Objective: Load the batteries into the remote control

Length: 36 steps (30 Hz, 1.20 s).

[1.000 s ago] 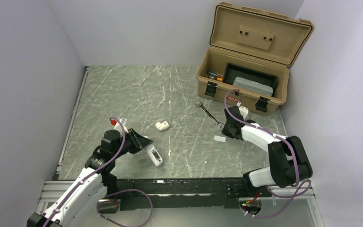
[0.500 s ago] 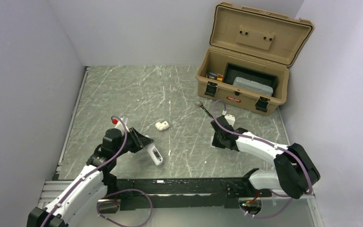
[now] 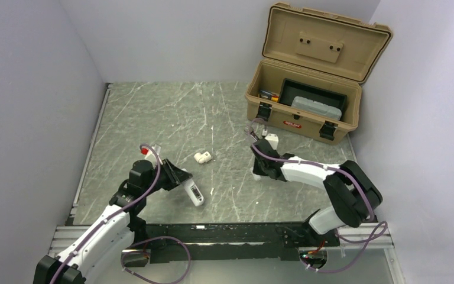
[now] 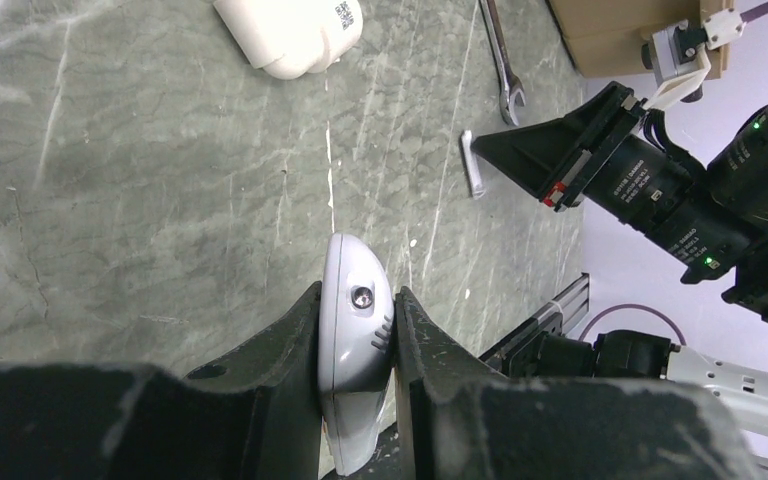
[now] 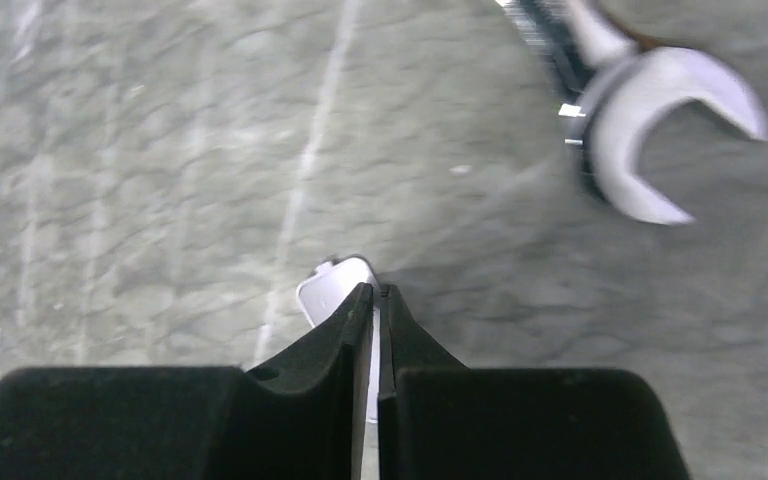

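Near the front-left of the grey-green marbled table (image 3: pixel 153 118), the left gripper (image 3: pixel 182 181) is clamped on the remote control (image 3: pixel 194 193). Its two black fingers (image 4: pixel 300 340) press against opposite sides of the white handset. The remote's free end pokes out past the fingertips toward the front edge of the table, with the little screen and buttons facing up as seen from overhead. I can't tell whether that end touches the table.

A stubby white pipe fitting (image 3: pixel 202 157) lies just beyond the remote, apart from it.

Across the table, right of centre, the right gripper (image 5: pixel 377 290) sits low with its jaws almost together. They are pinched on a small, thin white piece (image 5: pixel 335 285) that shows just past the fingertips. I can't make out whether the piece is lifted or resting on the table.

A silver wrench (image 5: pixel 640 140) lies just beyond that gripper, its open end blurred in the wrist view. From above, the arm covers most of it.

At the back right an open tan toolbox (image 3: pixel 298 115) stands with its lid up. A grey case (image 3: pixel 316 108) sits in a black tray inside it. A few small dark and orange things (image 3: pixel 267 93) lie in its left corner, too small to identify.
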Available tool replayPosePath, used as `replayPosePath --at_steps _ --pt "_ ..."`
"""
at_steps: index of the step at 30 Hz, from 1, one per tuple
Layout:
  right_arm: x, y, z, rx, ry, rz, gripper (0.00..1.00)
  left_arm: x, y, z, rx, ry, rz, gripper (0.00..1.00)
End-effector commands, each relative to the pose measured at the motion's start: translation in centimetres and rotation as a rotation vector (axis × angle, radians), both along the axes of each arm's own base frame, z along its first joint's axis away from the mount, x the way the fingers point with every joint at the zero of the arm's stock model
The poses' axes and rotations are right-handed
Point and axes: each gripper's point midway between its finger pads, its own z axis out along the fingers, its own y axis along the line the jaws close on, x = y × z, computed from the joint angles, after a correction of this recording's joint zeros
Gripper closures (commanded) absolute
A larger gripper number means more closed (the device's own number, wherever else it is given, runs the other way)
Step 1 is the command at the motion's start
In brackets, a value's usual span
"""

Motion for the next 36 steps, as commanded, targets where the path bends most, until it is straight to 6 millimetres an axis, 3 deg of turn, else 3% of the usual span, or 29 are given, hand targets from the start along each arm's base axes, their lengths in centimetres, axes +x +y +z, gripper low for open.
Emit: replayPosePath --at_steps 1,5,12,15,18,22,25,36 --pt "-3.2 2.2 -2.4 -0.064 0.114 0.149 0.90 1.3 -0.5 3.0 -0.028 -0.100 -0.013 1.00" --pt "-5.6 5.7 -2.6 -0.027 0.141 0.226 0.91 1.9 -0.4 3.6 -0.021 -0.130 0.001 1.00" --pt "-9.4 9.7 -2.0 0.046 0.172 0.231 0.91 3.6 -0.9 5.4 -0.075 -0.227 0.036 1.00" --pt "-10.0 10.6 -1.1 0.090 0.154 0.203 0.91 4.3 -1.7 6.5 -0.102 -0.289 0.038 1.00" --pt "-9.6 10.6 0.7 0.177 0.084 0.144 0.91 4.3 -3.3 6.5 -0.132 -0.306 0.006 1.00" --pt "-8.5 8.5 3.5 0.257 -0.035 0.021 0.89 3.6 -5.9 6.5 -0.181 -0.313 -0.046 1.00" --pt "-8.3 7.2 4.4 0.275 -0.082 -0.015 0.87 2.9 -7.4 6.1 -0.195 -0.312 -0.081 1.00" --pt "-9.2 5.6 3.4 0.265 -0.070 -0.016 0.86 2.1 -10.3 3.0 -0.150 -0.270 -0.129 1.00"
